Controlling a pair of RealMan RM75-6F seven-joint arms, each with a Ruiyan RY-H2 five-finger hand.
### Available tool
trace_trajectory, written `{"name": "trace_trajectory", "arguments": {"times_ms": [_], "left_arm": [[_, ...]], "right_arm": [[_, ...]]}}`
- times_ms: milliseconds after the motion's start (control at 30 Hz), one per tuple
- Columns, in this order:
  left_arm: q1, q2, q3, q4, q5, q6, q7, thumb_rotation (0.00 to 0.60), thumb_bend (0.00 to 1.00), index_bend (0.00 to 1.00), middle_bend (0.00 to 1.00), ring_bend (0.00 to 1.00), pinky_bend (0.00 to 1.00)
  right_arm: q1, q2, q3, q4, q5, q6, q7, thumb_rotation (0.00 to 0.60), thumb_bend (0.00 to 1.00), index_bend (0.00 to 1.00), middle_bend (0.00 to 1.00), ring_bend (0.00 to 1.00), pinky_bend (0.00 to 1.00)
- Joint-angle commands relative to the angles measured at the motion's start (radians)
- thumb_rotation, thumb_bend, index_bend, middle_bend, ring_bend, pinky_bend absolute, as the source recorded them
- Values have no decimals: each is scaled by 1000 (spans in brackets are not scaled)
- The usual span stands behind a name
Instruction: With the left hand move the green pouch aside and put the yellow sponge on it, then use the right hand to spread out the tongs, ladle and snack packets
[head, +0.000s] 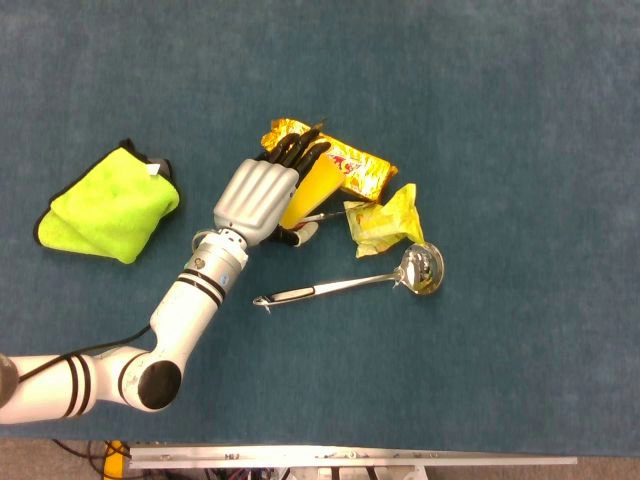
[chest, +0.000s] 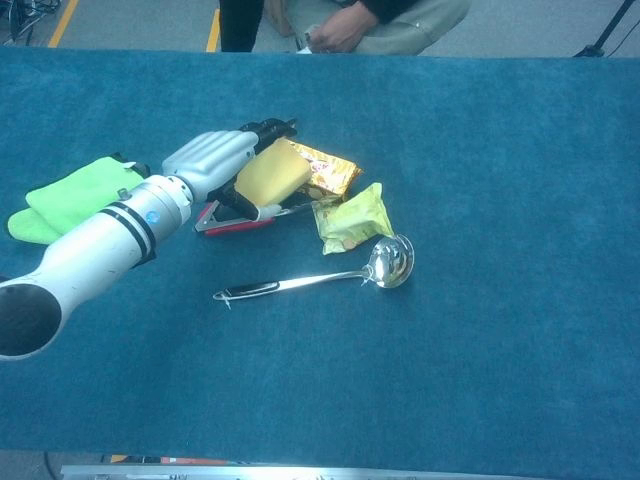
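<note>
The left hand (head: 258, 193) is open around the yellow sponge (head: 311, 188), dark fingers (head: 296, 152) over its far edge and the thumb tucked under the near side, but that block is not yet grasped. In the chest view the sponge (chest: 272, 172) lies broad face up, right above the red-handled tongs (chest: 232, 222), which lie flat on the blue table (chest: 500, 330) (whether sponge and tongs actually touch, I cannot tell).

Over on the left, well apart from the pile, sits the green pouch (head: 106, 204), lying flat with nothing on top of it; the chest view shows it (chest: 70, 196) partly behind the forearm.

Just beyond the sponge is the gold snack packet (head: 350, 166), with the fingers reaching onto its left end. To the right of the sponge lies the yellow-green snack packet (head: 385, 220), and near it the ladle (head: 360, 281), bowl on the right just beside that packet, handle pointing left.

The right hand shows in neither view.
</note>
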Motion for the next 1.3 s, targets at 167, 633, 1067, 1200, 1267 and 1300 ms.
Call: {"name": "trace_trajectory", "arguments": {"times_ms": [167, 633, 1067, 1200, 1267, 1300], "left_arm": [[16, -46, 8, 63, 37, 27, -33, 585, 265, 0, 0, 0, 227], [53, -71, -5, 118, 123, 94, -91, 600, 265, 0, 34, 50, 322], [81, -3, -25, 54, 170, 121, -132, 600, 265, 0, 92, 138, 369], [97, 24, -19, 26, 204, 138, -160, 600, 265, 10, 119, 174, 411], [105, 35, -16, 13, 217, 144, -177, 600, 265, 30, 140, 205, 439], [109, 42, -15, 5, 227, 147, -189, 600, 265, 43, 152, 220, 454]], "right_arm": [[-3, 3, 0, 0, 0, 2, 5, 600, 121, 26, 268, 221, 410], [-3, 7, 1, -9, 6, 1, -2, 600, 121, 26, 268, 221, 410], [1, 6, 4, -18, 7, 1, -10, 600, 121, 26, 268, 221, 410], [2, 5, 5, -21, 7, 1, -12, 600, 121, 26, 268, 221, 410], [2, 5, 6, -23, 7, 1, -13, 600, 121, 26, 268, 221, 410], [3, 4, 6, -24, 6, 1, -15, 600, 121, 26, 268, 221, 410]]}}
